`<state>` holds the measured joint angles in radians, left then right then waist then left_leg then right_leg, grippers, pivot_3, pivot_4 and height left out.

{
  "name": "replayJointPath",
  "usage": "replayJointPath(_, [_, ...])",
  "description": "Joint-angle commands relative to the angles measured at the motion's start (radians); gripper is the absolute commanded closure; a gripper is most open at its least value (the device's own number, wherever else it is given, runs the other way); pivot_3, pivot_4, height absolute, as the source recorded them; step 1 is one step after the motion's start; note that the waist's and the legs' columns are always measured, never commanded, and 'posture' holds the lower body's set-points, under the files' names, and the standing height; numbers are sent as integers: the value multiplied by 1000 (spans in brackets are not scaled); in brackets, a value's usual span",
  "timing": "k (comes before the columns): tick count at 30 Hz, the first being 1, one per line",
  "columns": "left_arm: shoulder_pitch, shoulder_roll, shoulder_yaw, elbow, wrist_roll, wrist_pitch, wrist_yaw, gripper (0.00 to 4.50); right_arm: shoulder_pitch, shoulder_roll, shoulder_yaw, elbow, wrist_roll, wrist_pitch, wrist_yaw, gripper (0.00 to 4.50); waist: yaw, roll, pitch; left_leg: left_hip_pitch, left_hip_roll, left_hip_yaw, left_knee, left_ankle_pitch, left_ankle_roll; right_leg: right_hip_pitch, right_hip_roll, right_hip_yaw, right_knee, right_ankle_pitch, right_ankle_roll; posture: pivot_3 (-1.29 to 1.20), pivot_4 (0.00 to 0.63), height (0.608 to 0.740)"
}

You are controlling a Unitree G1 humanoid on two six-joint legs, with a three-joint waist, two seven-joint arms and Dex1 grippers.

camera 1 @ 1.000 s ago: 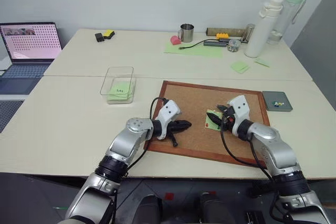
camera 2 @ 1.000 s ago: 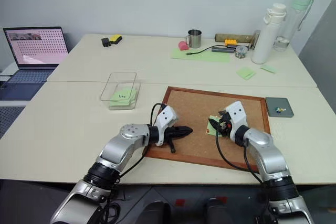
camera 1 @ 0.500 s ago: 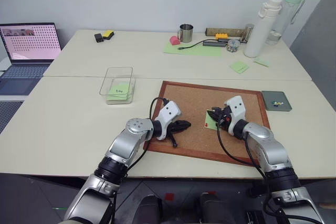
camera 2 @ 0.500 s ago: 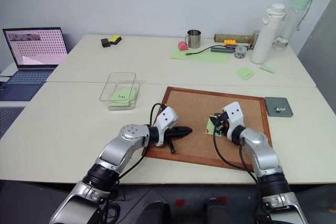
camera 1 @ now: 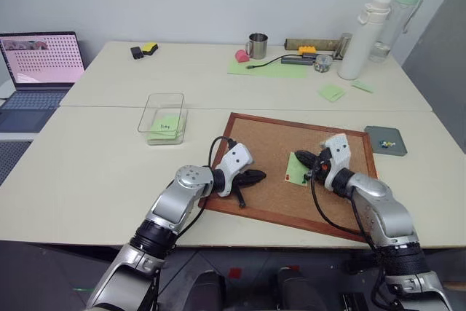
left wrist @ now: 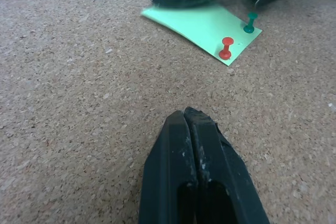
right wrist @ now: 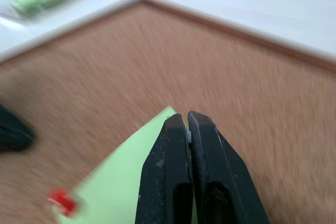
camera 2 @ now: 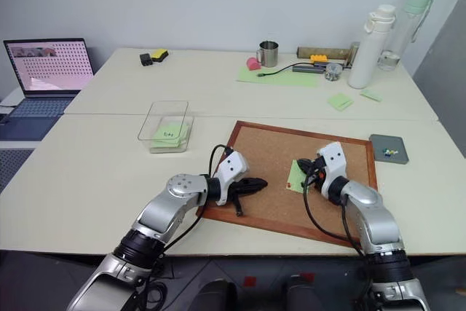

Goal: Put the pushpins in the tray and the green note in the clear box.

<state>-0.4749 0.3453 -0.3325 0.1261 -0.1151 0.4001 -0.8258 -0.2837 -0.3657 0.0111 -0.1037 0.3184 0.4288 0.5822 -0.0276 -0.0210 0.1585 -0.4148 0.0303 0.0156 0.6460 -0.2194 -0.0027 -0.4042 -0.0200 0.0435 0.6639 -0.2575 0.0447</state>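
Observation:
The green note (left wrist: 202, 24) lies on the corkboard (camera 1: 266, 140), pinned by the pushpins, a red one (left wrist: 227, 48) and a green one (left wrist: 251, 22), at one end. My right gripper (camera 1: 303, 157) hovers shut just over the note's other end; its fingertips (right wrist: 181, 121) sit above the note's corner, and I cannot tell whether they pinch it. Further left, my left gripper (camera 1: 260, 174) rests shut and empty on the cork. The dark grey tray (camera 1: 373, 136) sits right of the board with tiny coloured bits in it. The clear box (camera 1: 164, 100) stands to the left, holding a handwritten green note.
A laptop (camera 1: 40, 60) is at the far left. Along the table's back stand a steel mug (camera 1: 258, 45), a white bottle (camera 1: 360, 38), a pale green sheet (camera 1: 266, 68) with a cable, and loose green notes (camera 1: 332, 92).
My right gripper has shut and lifted slightly away from the note, leaving more of the note uncovered. Both pins stay in the note. The left arm has not moved.

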Motion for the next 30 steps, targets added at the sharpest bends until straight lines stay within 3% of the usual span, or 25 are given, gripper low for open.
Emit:
replayJointPath(1, [-4, -2, -17, 89, 74, -2, 65, 4500, 2, -12, -35, -118, 60, 56, 1, 4481, 0, 0, 0, 0, 0, -1, 0, 0, 0, 1, 0, 0, 0, 0, 0, 0, 150, 740])
replayJointPath(10, [-2, -9, -14, 86, 69, 22, 72, 4500, 16, -85, -113, -180, 68, 125, -43, 4481, 2, 0, -1, 0, -1, -1, 1, 0, 0, 1, 0, 0, 0, 1, 0, 0, 150, 740])
replayJointPath(13, [7, -7, -14, 65, 62, 36, 69, 4500, -15, -106, -205, -120, 52, 137, -120, 4481, 1, 0, -1, 0, -1, -1, 1, 0, 0, 1, 0, 1, 0, 1, 0, 0, 150, 740])
replayJointPath(18, [17, -6, -9, 37, 56, 60, 77, 4500, -103, -186, -277, 153, -37, 74, -199, 4481, 1, 0, -1, 1, -1, 1, 1, 0, 0, 1, 0, 1, -1, 1, 0, 0, 150, 740])
replayJointPath(30, [80, 9, 9, -68, 45, 130, 105, 4500, -307, -259, -261, 665, -96, -77, -106, 4481, -6, 1, -2, 2, 0, 9, -1, 0, 0, 1, 0, 4, -1, 1, 0, 0, 150, 740])
